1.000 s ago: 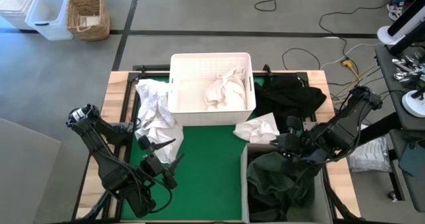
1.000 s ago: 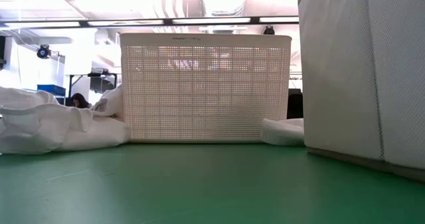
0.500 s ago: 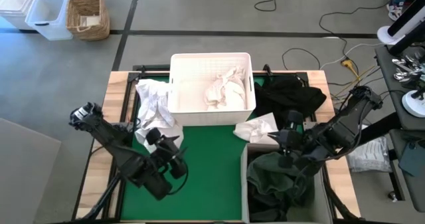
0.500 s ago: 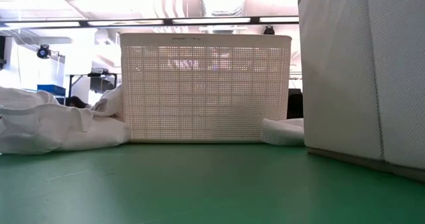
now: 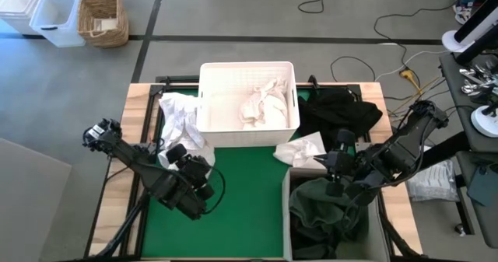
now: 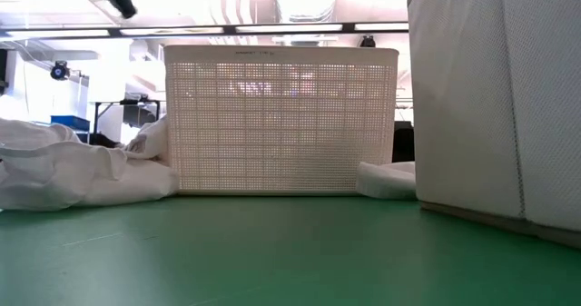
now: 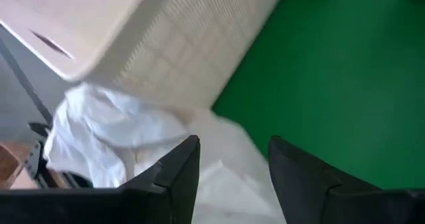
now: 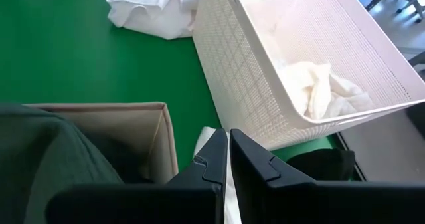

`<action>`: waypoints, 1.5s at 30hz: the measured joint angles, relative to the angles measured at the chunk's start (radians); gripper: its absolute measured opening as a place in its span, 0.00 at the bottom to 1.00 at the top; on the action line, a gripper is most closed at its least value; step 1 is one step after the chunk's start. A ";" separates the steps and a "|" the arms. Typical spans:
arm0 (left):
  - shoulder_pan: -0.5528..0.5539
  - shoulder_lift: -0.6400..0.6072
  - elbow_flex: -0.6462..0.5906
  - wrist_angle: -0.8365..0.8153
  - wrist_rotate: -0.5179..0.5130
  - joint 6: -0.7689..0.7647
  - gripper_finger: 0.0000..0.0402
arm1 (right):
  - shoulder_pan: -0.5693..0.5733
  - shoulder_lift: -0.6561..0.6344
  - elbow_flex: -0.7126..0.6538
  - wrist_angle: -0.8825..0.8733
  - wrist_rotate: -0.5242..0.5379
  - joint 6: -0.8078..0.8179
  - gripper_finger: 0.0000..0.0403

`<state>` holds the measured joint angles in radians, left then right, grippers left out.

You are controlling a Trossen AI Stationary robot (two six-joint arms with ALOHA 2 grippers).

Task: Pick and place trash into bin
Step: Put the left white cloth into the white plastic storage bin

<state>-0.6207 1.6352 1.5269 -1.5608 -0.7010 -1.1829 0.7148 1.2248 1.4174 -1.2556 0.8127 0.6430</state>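
Observation:
The white tub (image 5: 208, 99) stands at the table's far middle with crumpled white sheets (image 5: 261, 105) inside. Another white sheet pile (image 5: 180, 126) lies against its left side, and a small white sheet (image 5: 302, 149) lies at its right near corner. A black garment (image 5: 342, 110) lies right of the tub. A dark green garment (image 5: 323, 207) fills the cloth box. My left gripper (image 5: 177, 157) hovers open over the left pile (image 7: 113, 134), its fingers (image 7: 179, 167) apart above it. My right gripper (image 5: 331, 162) is shut (image 8: 229, 144) above the box's far edge, beside the small sheet.
A pale cloth box (image 5: 286, 188) takes up the near right corner and rises tall in the low view (image 6: 490, 97). Green mat (image 5: 241, 207) lies open between the arms, near of the tub. Bins and a wicker basket (image 5: 103, 19) stand on the floor beyond the table.
My left arm has come lower, turning its gripper toward the white pile beside the tub; one finger now shows at the top of the low view. The sheets and garments have stayed put.

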 joint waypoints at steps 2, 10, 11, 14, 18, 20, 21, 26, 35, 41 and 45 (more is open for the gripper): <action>-0.001 0.000 -0.002 -0.011 0.050 -0.001 0.39 | -0.001 0.000 0.000 -0.001 0.000 -0.010 0.03; 0.004 -0.037 -0.065 -0.009 0.048 0.070 0.39 | -0.069 -0.017 0.000 -0.002 0.022 -0.093 0.03; 0.004 -0.048 -0.085 -0.010 0.039 0.078 0.39 | -0.084 -0.023 0.000 -0.001 0.023 -0.108 0.03; 0.006 -0.106 -0.166 -0.002 0.036 0.060 0.39 | -0.138 -0.044 0.000 0.002 0.026 -0.145 0.03; 0.016 -0.228 -0.314 0.069 0.030 0.024 0.39 | -0.210 -0.079 0.000 0.012 0.025 -0.177 0.03; 0.019 -0.294 -0.396 0.154 0.029 0.063 0.39 | -0.241 -0.093 0.000 0.013 0.025 -0.185 0.03; 0.019 -0.328 -0.437 0.211 0.030 0.096 0.39 | -0.252 -0.097 0.000 0.014 0.025 -0.186 0.03; 0.023 -0.480 -0.618 0.428 0.031 0.182 0.39 | -0.295 -0.112 0.000 0.027 0.026 -0.194 0.03; 0.056 -0.591 -0.829 0.461 0.006 0.062 0.39 | -0.303 -0.110 0.000 0.072 0.025 -0.217 0.03; 0.103 -0.563 -0.869 0.473 -0.008 0.089 0.39 | -0.303 -0.110 0.000 0.087 0.026 -0.250 0.03; 0.106 -0.534 -0.851 0.478 -0.027 0.127 0.42 | -0.303 -0.110 0.000 0.087 0.026 -0.262 0.03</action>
<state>-0.5144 1.1013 0.6760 -1.0832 -0.7276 -1.0562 0.4118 1.1145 1.4178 -1.1690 0.8383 0.3812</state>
